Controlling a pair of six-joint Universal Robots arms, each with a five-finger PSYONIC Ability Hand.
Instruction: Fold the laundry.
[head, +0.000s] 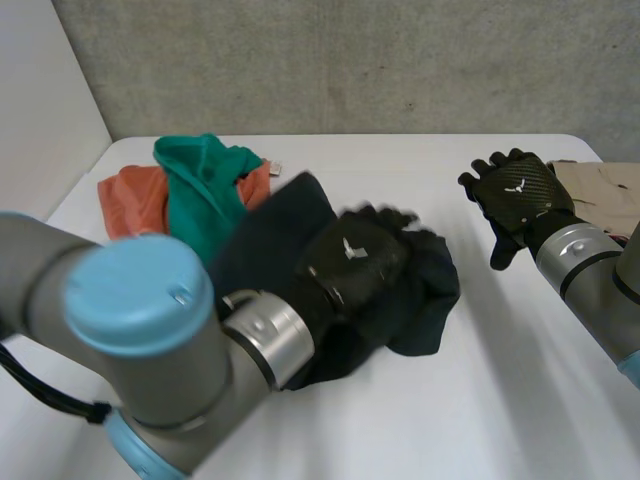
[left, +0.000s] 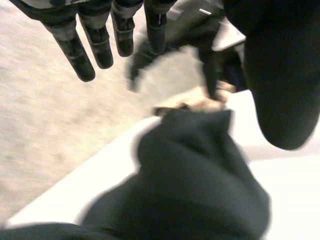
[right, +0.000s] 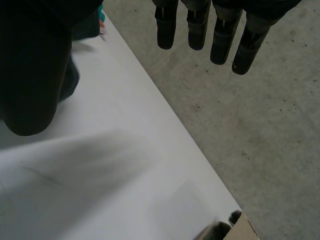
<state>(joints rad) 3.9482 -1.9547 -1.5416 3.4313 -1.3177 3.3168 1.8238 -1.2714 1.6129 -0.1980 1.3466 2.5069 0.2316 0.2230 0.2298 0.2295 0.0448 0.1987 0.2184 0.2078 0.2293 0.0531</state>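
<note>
Dark garment, bunched and rumpled, lies in the middle of the frame on the white table in the head view, with one flap rising toward the upper left and a rounded lump sagging at its right end. The left hand is over the middle of this garment, back of the hand up, its arm coming in large from the lower left corner. In the left wrist view its fingers are straight and held apart, clear of the cloth, while the dark garment heaps up under the palm; nothing is pinched. At the upper left of the head view a green cloth lies crumpled over an orange cloth, both touching the dark garment's far edge. The right hand is at the upper right, lifted off the table, well apart from the dark garment, just beside a beige cloth at the right edge. In the right wrist view its fingers hang straight and separate, holding nothing, above the table's edge and a grey floor.
</note>
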